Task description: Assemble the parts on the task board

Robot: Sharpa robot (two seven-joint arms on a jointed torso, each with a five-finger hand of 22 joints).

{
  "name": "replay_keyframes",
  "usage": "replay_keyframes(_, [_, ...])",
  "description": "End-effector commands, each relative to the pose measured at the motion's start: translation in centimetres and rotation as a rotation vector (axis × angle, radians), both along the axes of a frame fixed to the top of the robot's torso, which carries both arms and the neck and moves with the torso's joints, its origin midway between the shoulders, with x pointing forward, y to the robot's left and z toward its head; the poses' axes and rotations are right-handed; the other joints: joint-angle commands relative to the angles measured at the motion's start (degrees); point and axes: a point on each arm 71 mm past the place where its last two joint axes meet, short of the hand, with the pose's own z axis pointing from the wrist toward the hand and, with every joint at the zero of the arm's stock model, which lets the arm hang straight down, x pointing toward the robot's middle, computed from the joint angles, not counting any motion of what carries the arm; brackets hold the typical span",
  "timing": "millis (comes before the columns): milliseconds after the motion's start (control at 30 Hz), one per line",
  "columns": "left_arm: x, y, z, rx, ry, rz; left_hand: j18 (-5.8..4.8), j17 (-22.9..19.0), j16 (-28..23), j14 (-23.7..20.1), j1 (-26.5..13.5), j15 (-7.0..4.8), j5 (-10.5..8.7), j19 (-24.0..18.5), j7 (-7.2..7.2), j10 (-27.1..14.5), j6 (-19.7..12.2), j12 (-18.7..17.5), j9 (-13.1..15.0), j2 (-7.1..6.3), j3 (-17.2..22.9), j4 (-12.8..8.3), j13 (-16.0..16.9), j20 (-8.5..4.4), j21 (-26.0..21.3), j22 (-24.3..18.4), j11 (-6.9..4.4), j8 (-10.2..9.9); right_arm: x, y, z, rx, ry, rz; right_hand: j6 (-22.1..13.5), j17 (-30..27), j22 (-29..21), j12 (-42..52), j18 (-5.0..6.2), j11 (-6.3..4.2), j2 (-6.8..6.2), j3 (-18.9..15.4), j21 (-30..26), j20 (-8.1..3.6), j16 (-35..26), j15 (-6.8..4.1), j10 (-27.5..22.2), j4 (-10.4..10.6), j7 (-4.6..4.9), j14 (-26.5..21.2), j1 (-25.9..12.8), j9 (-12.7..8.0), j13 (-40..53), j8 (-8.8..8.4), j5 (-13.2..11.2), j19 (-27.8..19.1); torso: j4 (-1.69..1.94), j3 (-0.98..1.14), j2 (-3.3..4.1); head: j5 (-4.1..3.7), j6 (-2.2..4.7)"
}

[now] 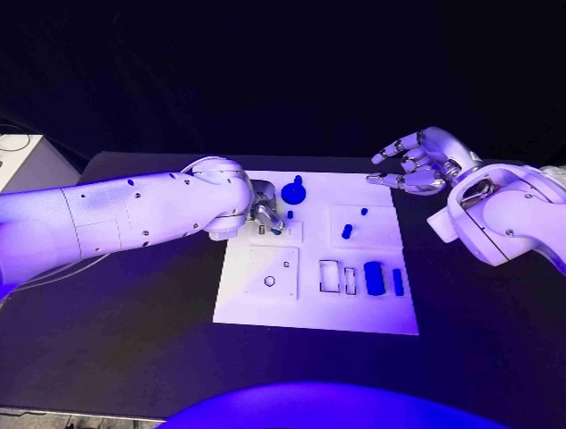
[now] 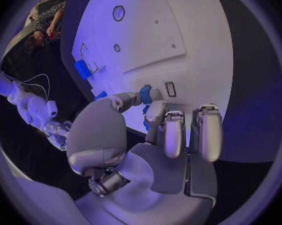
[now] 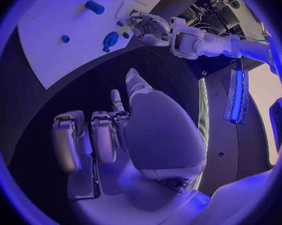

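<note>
The white task board [image 1: 311, 308] lies mid-table. My left hand [image 1: 265, 213] is over its far left part and pinches a small blue part [image 2: 145, 94] between thumb and a finger, just above the board [image 2: 178, 35]. A round blue part [image 1: 293, 189] stands just beyond that hand, also seen as the round part [image 3: 110, 39]. A short blue peg [image 1: 347, 231] and a blue dot [image 1: 364, 212] sit in the far right panel. A blue block [image 1: 375, 278] and a thin blue bar [image 1: 398, 281] lie near right. My right hand [image 1: 418, 161] hovers off the board's far right corner, fingers apart, holding nothing.
Empty outlined slots [image 1: 329, 275] and a small hole [image 1: 270, 281] mark the board's near half. A white box [image 1: 5, 165] with cables stands off the table's far left corner. Black table [image 1: 128, 331] surrounds the board.
</note>
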Motion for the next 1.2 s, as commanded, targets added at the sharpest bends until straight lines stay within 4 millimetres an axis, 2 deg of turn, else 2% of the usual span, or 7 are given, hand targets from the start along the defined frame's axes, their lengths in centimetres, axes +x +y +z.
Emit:
replay_keyframes(33, [-0.53,0.10,-0.89,0.026,0.043,-0.020,-0.28,15.1,0.2,6.1,1.6,-0.37,0.27,-0.1,-0.43,0.1,0.3,-0.1,0.1,1.11,8.5,-8.1,-0.1,-0.36,0.0,5.2,0.05,0.3,-0.06,0.13,0.00,-0.005,-0.003,0.015,-0.1,13.7,15.1,-0.4,-0.82,0.01,0.21,-0.1,0.1,-0.16,-0.2,-0.09,1.7,0.3,-0.10,5.7,-0.6,0.0,11.1,0.11,0.3,6.0,-0.05,-0.02,-0.02,0.11,0.01])
replay_keyframes(800, [-0.59,0.18,-0.90,0.037,0.050,-0.026,-0.29,15.1,0.2,6.1,1.8,-0.31,0.17,-0.1,-0.37,0.3,0.6,0.0,0.3,1.06,9.1,-8.6,0.0,-0.32,0.0,5.2,0.12,0.5,-0.05,0.11,0.00,-0.006,-0.004,0.015,-0.1,13.7,15.1,-0.3,-0.82,0.01,0.21,0.0,0.1,-0.17,-0.2,-0.10,1.7,0.3,-0.10,5.7,-0.5,0.0,11.2,0.16,0.3,6.0,-0.18,-0.01,0.14,-0.02,0.09])
replay_keyframes(1000, [-0.55,0.15,-0.91,0.033,0.052,-0.024,-0.30,15.1,0.2,6.1,0.4,-0.17,-0.40,-0.1,-0.33,0.5,0.8,-0.1,0.4,1.07,8.5,-7.6,-0.1,-0.19,0.0,5.3,0.24,0.5,-0.07,0.07,0.03,-0.008,-0.007,0.015,-0.1,13.7,15.1,-0.3,-0.82,0.01,0.21,0.0,0.1,-0.17,-0.2,-0.10,1.7,0.3,-0.10,5.7,-0.5,0.0,11.2,0.16,0.3,6.0,-0.15,0.01,0.08,-0.16,-0.03])
replay_keyframes(1200, [-0.51,0.19,-0.92,0.031,0.055,-0.021,-0.29,15.1,0.2,6.1,-2.4,-0.20,-0.79,-0.1,-0.57,0.6,1.0,-0.1,0.5,0.65,5.6,-5.2,-0.1,-0.15,-0.1,5.3,0.14,0.3,-0.09,0.04,0.04,-0.009,-0.008,0.015,-0.1,13.7,15.1,-0.3,-0.82,0.01,0.21,0.0,0.1,-0.17,-0.2,-0.10,1.7,0.3,-0.10,5.7,-0.5,0.0,11.2,0.16,0.3,6.0,-0.13,0.00,0.06,-0.26,-0.11])
